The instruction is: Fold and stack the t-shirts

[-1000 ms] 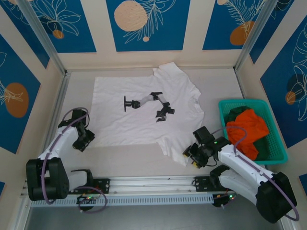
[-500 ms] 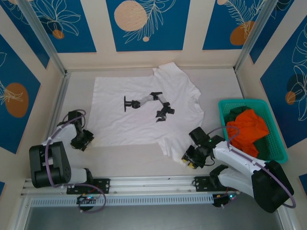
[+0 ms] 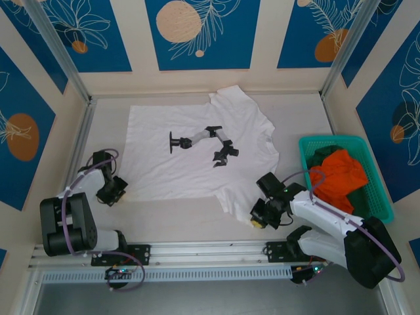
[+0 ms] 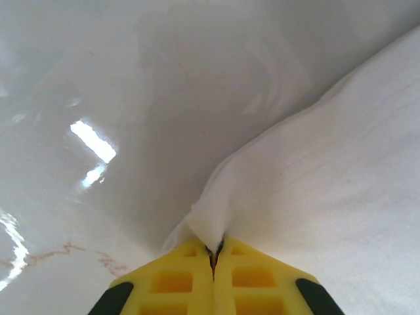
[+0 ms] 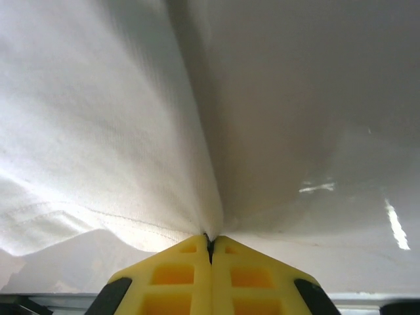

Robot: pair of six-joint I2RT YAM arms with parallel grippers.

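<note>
From above, the white shirt (image 3: 197, 154) lies flat on the bench (image 3: 295, 111), its long axis running across from side to side: hem out toward the left tool (image 3: 113, 193), collar end toward the right tool (image 3: 257, 220), one sleeve on the far side and one on the near side. Each tool sits at a near corner of it. The basket (image 3: 331, 139) of orange and green shirts stands just beyond the right tool. At the left wrist, the yellow fingers (image 4: 177, 282) are pressed together on a peak of white cloth that spreads ahead and to their right. At the right wrist, the fingers (image 5: 243, 275) likewise pinch a hemmed edge, and the cloth fans ahead and to their left. I'd say the first fold is just starting. The next move looks to be lifting both corners together, level, and carrying the near edge over to the far one.
</note>
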